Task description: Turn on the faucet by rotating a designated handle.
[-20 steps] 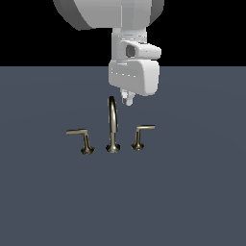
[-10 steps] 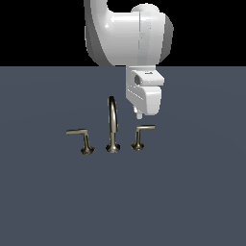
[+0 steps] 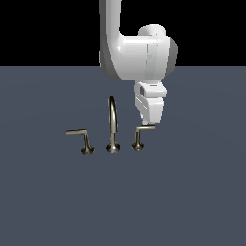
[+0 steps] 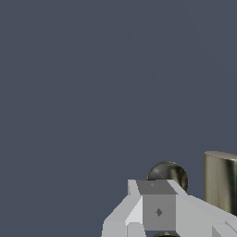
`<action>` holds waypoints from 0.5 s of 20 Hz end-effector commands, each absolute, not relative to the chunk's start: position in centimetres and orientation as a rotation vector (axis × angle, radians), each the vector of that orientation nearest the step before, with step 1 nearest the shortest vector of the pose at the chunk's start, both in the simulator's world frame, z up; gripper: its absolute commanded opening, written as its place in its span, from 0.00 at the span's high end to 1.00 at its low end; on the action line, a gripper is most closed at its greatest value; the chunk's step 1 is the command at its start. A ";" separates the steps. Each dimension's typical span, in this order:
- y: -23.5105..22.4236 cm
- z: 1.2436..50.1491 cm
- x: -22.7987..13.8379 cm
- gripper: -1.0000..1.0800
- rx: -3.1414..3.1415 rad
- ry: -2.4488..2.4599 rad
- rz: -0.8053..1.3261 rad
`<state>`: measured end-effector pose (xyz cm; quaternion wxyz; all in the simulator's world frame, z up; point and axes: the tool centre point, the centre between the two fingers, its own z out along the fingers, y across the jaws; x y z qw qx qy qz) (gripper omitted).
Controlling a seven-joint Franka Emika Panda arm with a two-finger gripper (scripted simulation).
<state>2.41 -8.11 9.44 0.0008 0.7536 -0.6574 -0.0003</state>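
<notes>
— Any container in view?
— None; only a flat grey-blue surface bearing the faucet, with the arched spout in the middle.

— And the handle?
— Small L-shaped handle, standing at 3 o'clock of the spout, upright stem, short arm reaching toward the exterior view's right. Larger lever at 9 o'clock of the spout.

— Where against the gripper?
— Gripper hanging at about 1 o'clock of the handle, tip just above the end of the short arm. Touching or not: cannot tell.

— Fingers apart or together?
— Cannot tell; the wrist view shows only a white finger and metal parts beside it.
</notes>
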 end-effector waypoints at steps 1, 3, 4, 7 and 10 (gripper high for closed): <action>-8.4 9.1 2.6 1.00 2.351 -2.082 0.001; -8.5 9.1 2.7 1.00 2.348 -2.086 0.001; -8.5 9.1 2.7 1.00 2.348 -2.086 0.001; -8.5 9.1 2.6 1.00 2.349 -2.085 0.000; -9.1 9.1 1.7 1.00 2.349 -2.085 0.000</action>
